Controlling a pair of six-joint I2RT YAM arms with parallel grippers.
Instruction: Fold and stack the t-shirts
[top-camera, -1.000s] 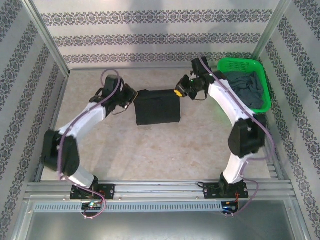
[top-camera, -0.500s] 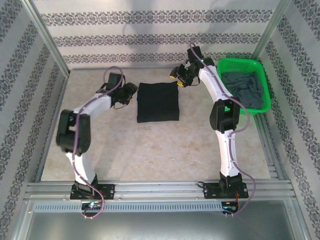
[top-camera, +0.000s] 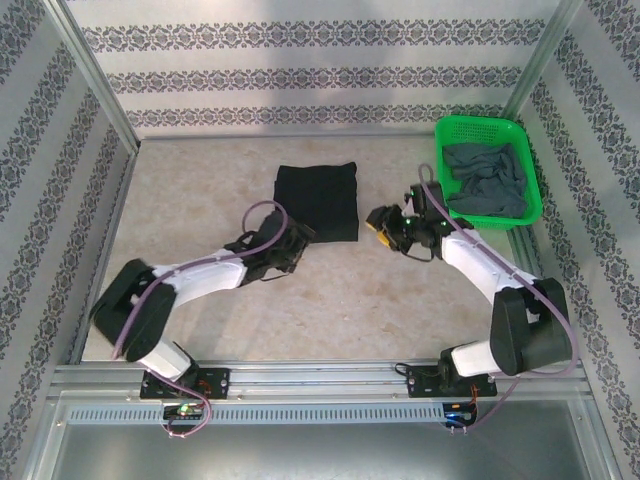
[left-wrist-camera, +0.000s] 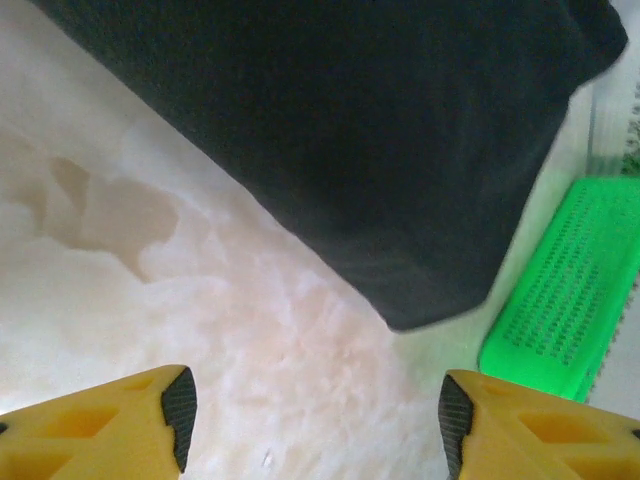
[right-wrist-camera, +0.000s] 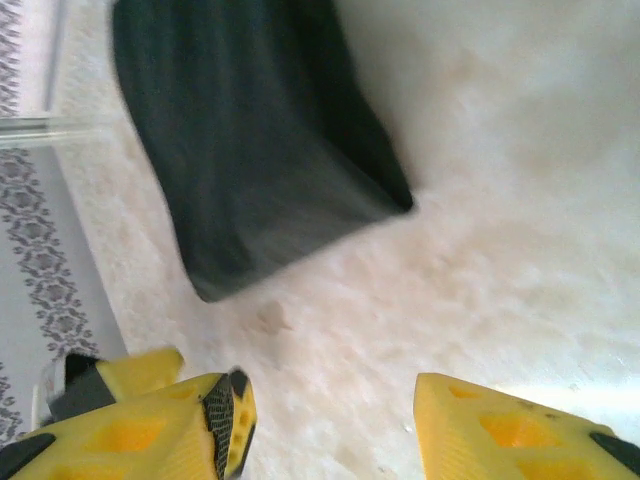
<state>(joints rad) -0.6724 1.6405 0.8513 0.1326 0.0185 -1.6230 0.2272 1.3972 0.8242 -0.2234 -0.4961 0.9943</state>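
Lying flat, black t-shirt (top-camera: 316, 203) folded square, grey t-shirt (top-camera: 485, 180) seemingly crumpled

Near table (top-camera: 340, 300) free; shirt (top-camera: 317, 200), basket (top-camera: 480, 122) beyond

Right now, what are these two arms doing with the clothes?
They are folding shirts. The black shirt lies folded on the table. The left claw and the right claw hover open and empty by its near corners. The grey shirt sits crumpled in the basket, not yet folded.
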